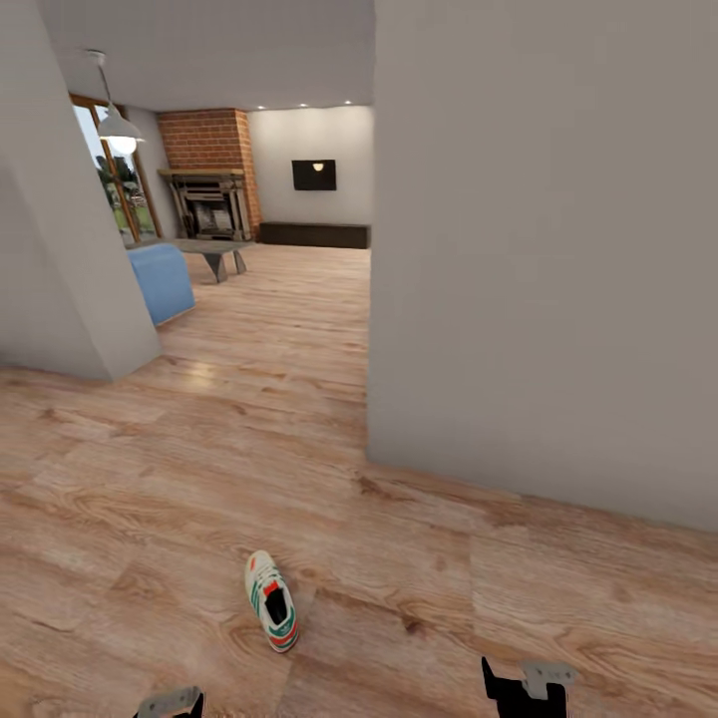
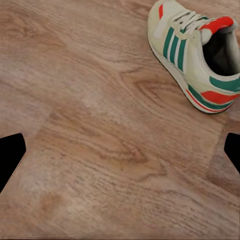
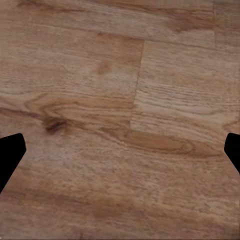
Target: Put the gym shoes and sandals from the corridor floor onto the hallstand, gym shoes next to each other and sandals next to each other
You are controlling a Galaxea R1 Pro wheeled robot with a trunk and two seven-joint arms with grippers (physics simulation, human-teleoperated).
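Observation:
One gym shoe (image 1: 271, 601), white with green stripes and a red-orange tongue and heel patch, lies alone on the corridor floor (image 1: 419, 598), toe pointing away from me. In the left wrist view the same gym shoe (image 2: 195, 55) sits off to one side of my left gripper (image 2: 120, 155), which hangs open above bare planks. My right gripper (image 3: 120, 155) is also open, over bare floor (image 3: 120, 100). Parts of the left gripper (image 1: 170, 704) and right gripper (image 1: 529, 688) show at the head view's lower edge. The second gym shoe, both sandals and the hallstand are out of view.
A grey wall (image 1: 538, 249) juts out ahead on the right, its corner just beyond the shoe. Another wall (image 1: 60, 279) stands at the left. Between them the floor runs into a living room with a blue sofa (image 1: 160, 279), a low table (image 1: 204, 249) and a brick fireplace (image 1: 209, 204).

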